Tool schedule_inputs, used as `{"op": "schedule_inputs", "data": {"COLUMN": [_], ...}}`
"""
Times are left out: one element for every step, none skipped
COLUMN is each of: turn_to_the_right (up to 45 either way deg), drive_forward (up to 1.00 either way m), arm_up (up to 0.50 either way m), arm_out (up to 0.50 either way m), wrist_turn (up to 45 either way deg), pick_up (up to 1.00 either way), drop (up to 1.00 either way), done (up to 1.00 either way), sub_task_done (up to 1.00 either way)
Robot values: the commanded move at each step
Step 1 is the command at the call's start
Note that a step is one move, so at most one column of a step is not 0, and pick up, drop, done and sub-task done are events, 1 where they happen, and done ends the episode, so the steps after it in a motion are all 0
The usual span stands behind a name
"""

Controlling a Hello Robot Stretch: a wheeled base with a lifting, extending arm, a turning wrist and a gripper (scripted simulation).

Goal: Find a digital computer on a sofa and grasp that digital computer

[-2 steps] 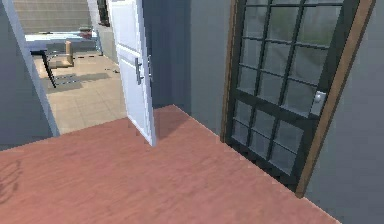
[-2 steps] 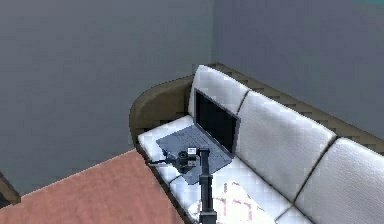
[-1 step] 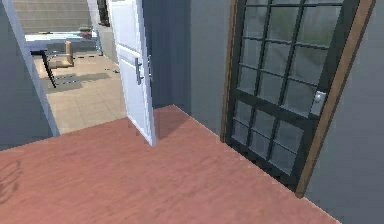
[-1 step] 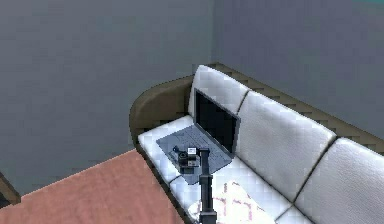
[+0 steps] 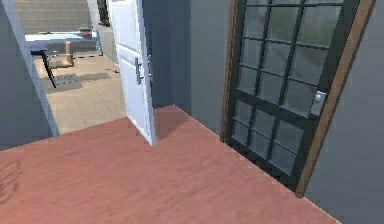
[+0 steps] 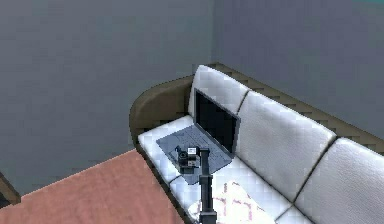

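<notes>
Search: looked finished, as the open dark grey laptop (image 6: 212, 125) lay on the leftmost seat cushion of the white-cushioned, brown-framed sofa (image 6: 285, 125), its screen raised toward the backrest
Reach: the gripper (image 6: 184, 153) stood at the laptop's keyboard half, on the end of the dark square arm (image 6: 206, 190)
Jaws: their spread could not be told, nor whether they had hold of anything, since the laptop rested on the cushion right there
Left to do: a grasp that lifts it clear, by my judgement
Sofa's load: that laptop and a white pillow with a reddish pattern

forward view: ahead and down — white door (image 5: 133, 60), glazed door (image 5: 280, 80) near;
arm side view: sideways — close above sofa (image 6: 290, 130);
shared: reddish floor (image 5: 150, 170)
</notes>
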Motion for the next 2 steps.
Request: {"op": "schedule_inputs", "data": {"turn_to_the_right": [0.0,0.0], "drive_forward": [0.00,0.00], "arm_up": [0.00,-0.30], "arm_out": [0.02,0.00], "wrist_turn": [0.0,0.0], "pick_up": [0.00,0.00], "drop": [0.00,0.00], "done": [0.00,0.00], "sub_task_done": [0.00,0.00]}}
